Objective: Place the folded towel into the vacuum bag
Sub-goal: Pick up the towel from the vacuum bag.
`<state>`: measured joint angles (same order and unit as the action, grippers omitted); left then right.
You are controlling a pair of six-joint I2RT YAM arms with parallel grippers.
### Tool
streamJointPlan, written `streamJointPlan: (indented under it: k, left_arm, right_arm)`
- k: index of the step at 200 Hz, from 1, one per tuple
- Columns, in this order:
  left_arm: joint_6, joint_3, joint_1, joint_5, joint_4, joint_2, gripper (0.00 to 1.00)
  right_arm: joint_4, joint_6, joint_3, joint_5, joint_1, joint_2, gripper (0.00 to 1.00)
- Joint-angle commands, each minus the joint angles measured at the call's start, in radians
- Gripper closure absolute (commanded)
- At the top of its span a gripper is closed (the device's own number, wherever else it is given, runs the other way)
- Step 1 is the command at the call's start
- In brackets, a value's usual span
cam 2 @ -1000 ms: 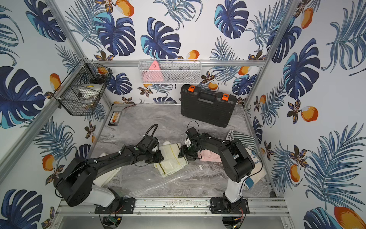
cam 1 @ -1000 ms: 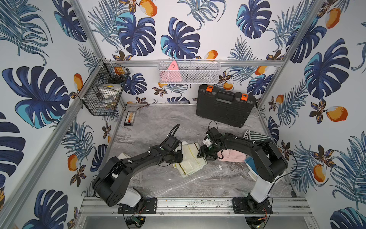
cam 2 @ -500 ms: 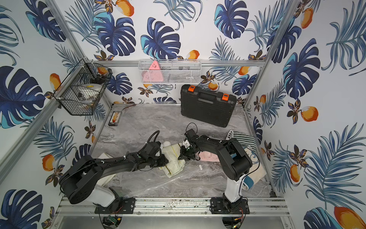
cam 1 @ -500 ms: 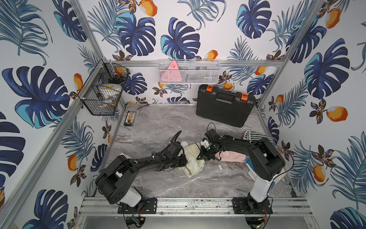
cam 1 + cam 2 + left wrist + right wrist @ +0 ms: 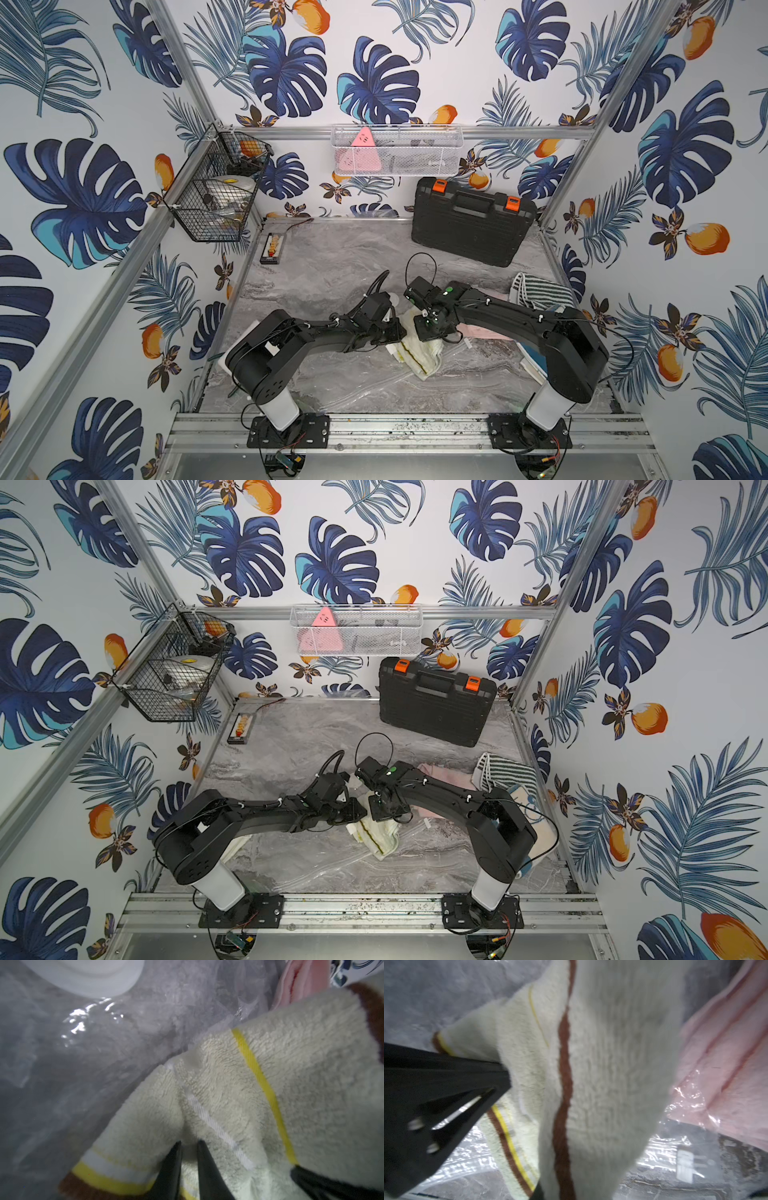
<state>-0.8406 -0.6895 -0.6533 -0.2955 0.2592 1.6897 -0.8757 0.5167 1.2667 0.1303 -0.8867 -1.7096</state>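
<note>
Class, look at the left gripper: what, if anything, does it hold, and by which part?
The left gripper pinches the cream towel by a raised fold near its yellow-and-brown striped end.

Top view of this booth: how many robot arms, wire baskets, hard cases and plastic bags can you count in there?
Robot arms: 2, the left arm and the right arm
Wire baskets: 2, the black basket and the white basket
Hard cases: 1, the black case
Plastic bags: 1, the vacuum bag
Total: 6
</note>
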Motion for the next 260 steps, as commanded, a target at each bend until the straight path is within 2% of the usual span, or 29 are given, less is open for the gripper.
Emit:
streamJointPlan:
  k: [1,16,36,55,77,136,146,153,166,178,186,201,217,229,243,260]
  left_arm:
    - [-0.047,0.040,-0.001,0.000,0.024,0.030,0.79]
    - [-0.063,0.066,-0.002,-0.005,0.054,0.023,0.79]
    - [-0.072,0.094,-0.001,-0.010,0.062,-0.004,0.80]
    - [-0.059,0.113,-0.001,-0.005,0.026,-0.043,0.80]
    - [-0.042,0.123,0.002,-0.006,-0.010,-0.082,0.80]
    - [-0.009,0.154,0.091,-0.051,-0.024,-0.133,0.79]
    - [-0.006,0.155,0.101,-0.059,-0.040,-0.142,0.79]
    - [0.003,0.147,0.112,-0.057,-0.077,-0.167,0.78]
    - [0.062,0.101,0.117,-0.002,-0.222,-0.258,0.77]
    - [0.141,0.034,0.116,0.064,-0.389,-0.338,0.74]
    - [0.195,-0.008,0.115,0.103,-0.493,-0.380,0.70]
    - [0.266,-0.072,0.111,0.155,-0.645,-0.434,0.57]
    - [0.313,-0.123,0.066,0.215,-0.763,-0.473,0.46]
    - [0.327,-0.146,0.001,0.281,-0.822,-0.495,0.41]
    - [0.323,-0.156,-0.092,0.340,-0.860,-0.503,0.33]
    - [0.294,-0.148,-0.189,0.358,-0.876,-0.491,0.25]
  right_arm:
    - [-0.003,0.048,0.028,0.026,-0.061,0.000,0.90]
    - [0.086,0.089,-0.008,-0.045,-0.087,-0.012,0.88]
    - [0.202,0.136,-0.098,-0.076,-0.087,-0.056,0.77]
    - [0.225,0.120,-0.154,-0.007,-0.088,-0.071,0.47]
    - [0.239,0.063,-0.180,-0.010,-0.098,-0.058,0.28]
    - [0.289,0.041,-0.214,-0.072,-0.146,-0.104,0.14]
    - [0.264,0.044,-0.211,-0.040,-0.156,-0.137,0.14]
    - [0.234,0.049,-0.206,-0.005,-0.158,-0.163,0.18]
    - [0.203,0.045,-0.212,0.023,-0.152,-0.182,0.34]
    - [0.209,0.032,-0.233,0.013,-0.127,-0.149,0.54]
    - [0.222,0.020,-0.245,-0.027,-0.094,-0.105,0.67]
    - [0.233,0.007,-0.247,-0.169,0.010,0.008,0.80]
    - [0.227,0.005,-0.231,-0.330,0.133,0.153,0.84]
    - [0.211,-0.010,-0.211,-0.370,0.201,0.229,0.84]
    - [0.155,-0.047,-0.183,-0.402,0.272,0.234,0.84]
    - [0.134,-0.073,-0.168,-0.413,0.307,0.192,0.85]
